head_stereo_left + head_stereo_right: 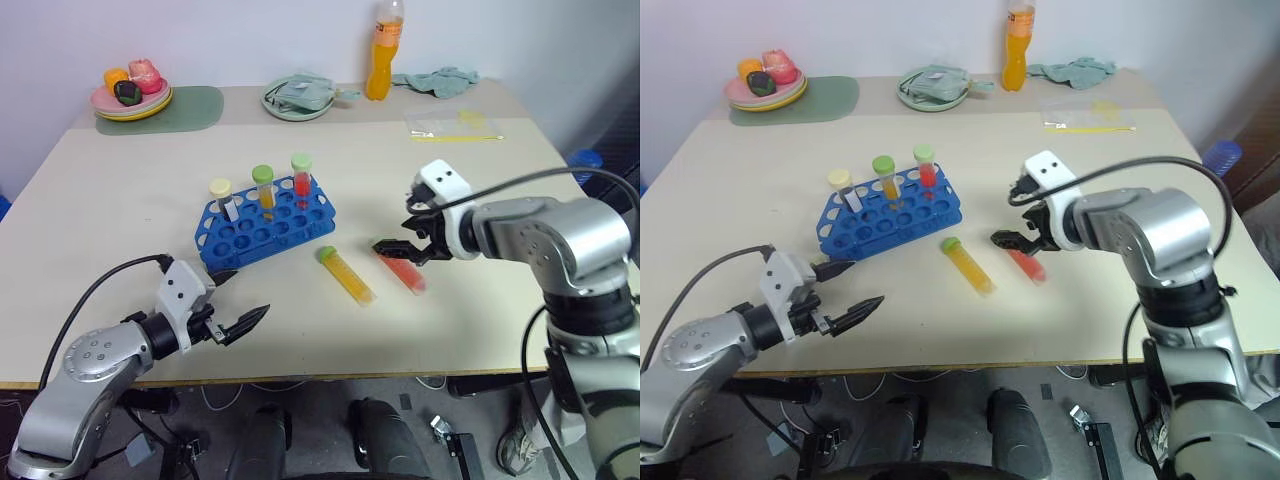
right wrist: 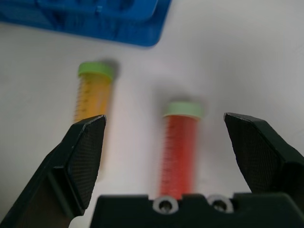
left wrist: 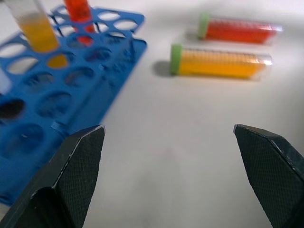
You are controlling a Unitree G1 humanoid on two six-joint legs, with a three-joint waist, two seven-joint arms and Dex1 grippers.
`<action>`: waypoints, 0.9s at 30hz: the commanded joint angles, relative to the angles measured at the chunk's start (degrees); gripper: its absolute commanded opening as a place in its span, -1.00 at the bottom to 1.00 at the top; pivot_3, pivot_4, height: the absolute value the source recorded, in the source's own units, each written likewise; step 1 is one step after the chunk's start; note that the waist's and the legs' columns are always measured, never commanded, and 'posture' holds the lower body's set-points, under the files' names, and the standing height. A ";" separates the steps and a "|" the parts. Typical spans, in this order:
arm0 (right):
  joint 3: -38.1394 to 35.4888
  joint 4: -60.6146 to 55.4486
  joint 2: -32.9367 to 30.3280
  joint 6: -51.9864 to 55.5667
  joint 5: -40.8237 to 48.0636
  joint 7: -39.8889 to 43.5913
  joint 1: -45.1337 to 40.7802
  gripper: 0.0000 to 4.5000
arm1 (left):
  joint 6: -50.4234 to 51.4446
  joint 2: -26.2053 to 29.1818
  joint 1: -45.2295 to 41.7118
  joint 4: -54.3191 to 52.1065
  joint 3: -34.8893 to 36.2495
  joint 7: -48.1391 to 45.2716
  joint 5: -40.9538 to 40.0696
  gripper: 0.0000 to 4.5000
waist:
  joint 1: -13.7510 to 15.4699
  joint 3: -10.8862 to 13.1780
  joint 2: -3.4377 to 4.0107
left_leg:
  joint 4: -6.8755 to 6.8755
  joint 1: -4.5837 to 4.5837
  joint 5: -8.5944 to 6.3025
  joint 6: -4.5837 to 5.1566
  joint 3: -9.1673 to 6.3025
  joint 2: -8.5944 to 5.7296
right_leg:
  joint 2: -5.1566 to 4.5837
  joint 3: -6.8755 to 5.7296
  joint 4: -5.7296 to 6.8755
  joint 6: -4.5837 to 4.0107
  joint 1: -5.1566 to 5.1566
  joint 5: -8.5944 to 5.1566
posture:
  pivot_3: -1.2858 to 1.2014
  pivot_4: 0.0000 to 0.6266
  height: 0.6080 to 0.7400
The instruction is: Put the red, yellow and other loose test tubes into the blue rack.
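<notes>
Hovering over the loose red tube, right claw spread wide.

Starting at the left: left claw (image 1: 243,325) hanging spread and empty near the front tabletop (image 1: 120,200) edge, just in front of the blue plastic perforated rack (image 1: 262,232) already carrying three upright capped tubes. Lying flat right of the rack, well apart from that claw: the green-capped clear tube of yellow liquid (image 1: 347,275), then, beside it and roughly parallel, the green-capped clear tube of red liquid (image 2: 178,145). Poised directly over the red tube, right claw (image 1: 402,249) slanting down to the left, fingers straddling its width, long axis running along the gap toward the wrist — clearly the nearer arm, probably needing only a descent.
</notes>
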 commanded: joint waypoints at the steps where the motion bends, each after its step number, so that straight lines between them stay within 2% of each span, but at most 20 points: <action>1: 2.58 7.13 -0.04 1.75 2.26 -6.95 -4.93 0.95 | -2.15 -0.95 -0.71 -0.20 -1.14 0.43 1.00 1.00 | 0.04 0.00 -0.01 | 0.01 -0.01 0.00 0.00 0.00 -0.01 | -0.01 0.00 -0.01 0.00 0.00 0.00 | 0.03 -0.52 1.00; 7: 10.02 17.71 -1.27 1.75 13.71 -15.04 -12.03 0.95 | -2.79 -2.09 1.02 -1.52 -1.91 1.02 1.44 1.00 | -0.65 0.02 0.03 | -0.04 -0.02 -0.01 0.02 0.03 0.01 | 0.00 0.00 0.01 0.01 -0.10 0.00 | 0.03 -0.52 1.00; 13: 15.07 24.46 -0.79 1.75 24.81 -22.79 -15.17 0.95 | -3.10 -2.86 1.97 -2.57 -3.11 1.93 2.36 1.00 | -0.94 0.02 0.03 | -0.05 -0.04 -0.01 0.03 0.04 0.03 | 0.02 0.01 0.02 0.01 -0.12 0.01 | 0.03 -0.52 1.00; 16: 16.46 25.89 -0.67 1.75 28.15 -26.61 -15.21 0.95 | -3.19 -3.09 2.67 -3.11 -2.88 2.36 2.27 1.00 | -0.98 0.02 0.04 | -0.04 -0.05 -0.01 0.03 0.03 0.02 | 0.02 0.01 0.02 0.01 -0.12 0.00 | 0.03 -0.52 1.00; 20: 15.90 28.35 1.35 1.75 28.17 -31.13 -14.84 0.95 | -3.35 -3.38 3.71 -4.24 -3.51 2.97 2.38 1.00 | -1.50 0.02 0.04 | -0.05 -0.05 -0.02 0.04 0.03 0.02 | 0.02 0.01 0.02 0.01 -0.12 0.00 | 0.03 -0.52 1.00; 23: 15.92 28.76 1.76 1.75 28.99 -33.10 -14.36 0.58 | -3.35 -3.65 3.78 -4.52 -3.99 3.25 2.47 1.00 | -1.70 0.03 0.04 | -0.06 -0.05 -0.02 0.04 0.02 0.03 | 0.04 0.01 0.02 0.01 -0.12 0.00 | 0.03 -0.52 1.00; 27: 15.92 28.51 1.64 1.75 30.25 -35.07 -13.69 -0.29 | -3.39 -3.91 3.40 -4.35 -4.22 3.46 2.48 1.00 | -1.73 0.03 0.04 | -0.06 -0.05 -0.02 0.04 0.02 0.03 | 0.04 0.01 0.02 0.01 -0.12 0.00 | 0.03 -0.52 1.00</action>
